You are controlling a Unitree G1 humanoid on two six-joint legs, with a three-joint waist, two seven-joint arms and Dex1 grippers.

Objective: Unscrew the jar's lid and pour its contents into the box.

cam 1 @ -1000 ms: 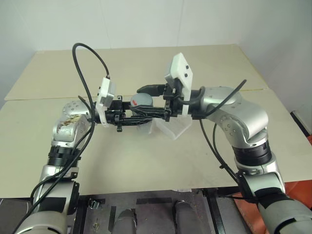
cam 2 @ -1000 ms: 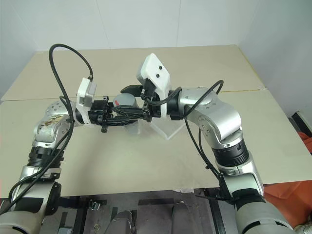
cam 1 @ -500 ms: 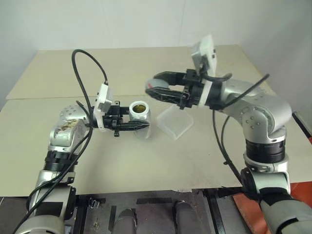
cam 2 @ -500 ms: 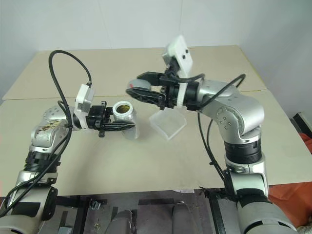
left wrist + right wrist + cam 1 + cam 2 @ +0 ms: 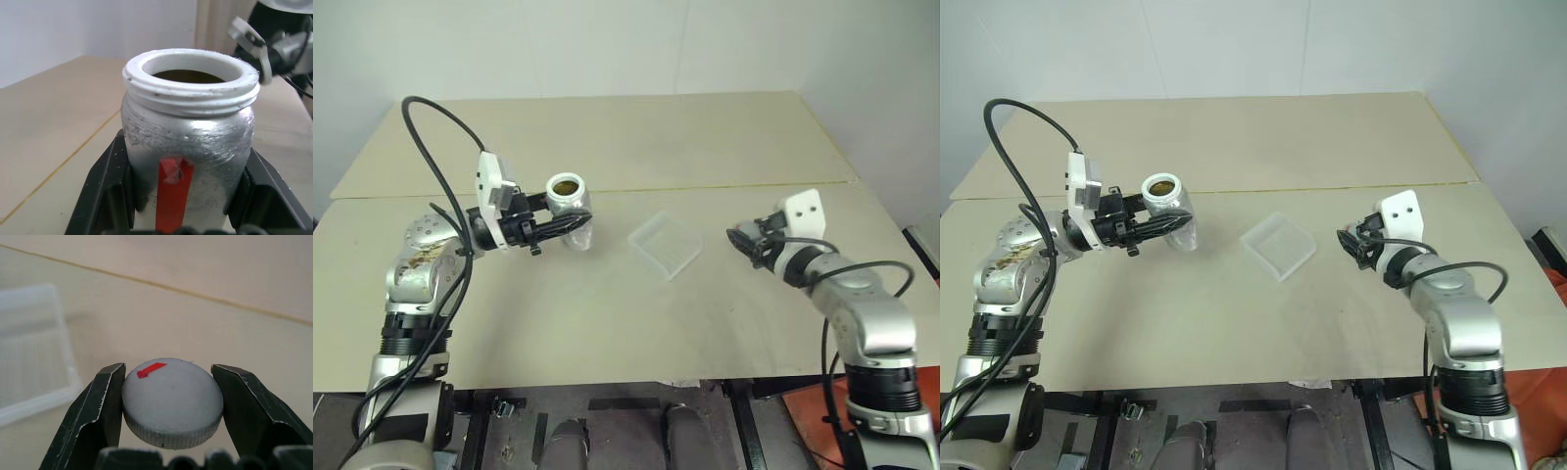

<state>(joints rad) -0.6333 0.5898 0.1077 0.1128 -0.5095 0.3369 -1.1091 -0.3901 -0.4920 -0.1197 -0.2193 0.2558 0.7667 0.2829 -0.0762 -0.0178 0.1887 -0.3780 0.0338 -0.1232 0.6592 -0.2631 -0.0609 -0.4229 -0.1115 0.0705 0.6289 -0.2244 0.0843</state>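
The jar [image 5: 570, 203] stands upright and uncapped above the table's left half, my left gripper [image 5: 572, 224] shut around its body. In the left wrist view the jar [image 5: 188, 142] shows a white threaded mouth and a red mark [image 5: 171, 196], with a black finger on each side. Something brownish-gold, the contents [image 5: 566, 184], shows inside the mouth. To the right of the box [image 5: 666, 245], my right gripper [image 5: 741, 241] hangs low over the table, shut on the round grey lid [image 5: 171, 401], which bears a small red mark. The clear box lies empty between the two grippers.
The beige table [image 5: 607, 323] has a seam line [image 5: 724, 186] running across behind the box. Its front edge is near the bottom of the head views. A black cable [image 5: 431, 147] loops above my left arm.
The lid came off the jar. My right gripper carried it right and down, past the box. My left gripper swung the open jar a little to the left.
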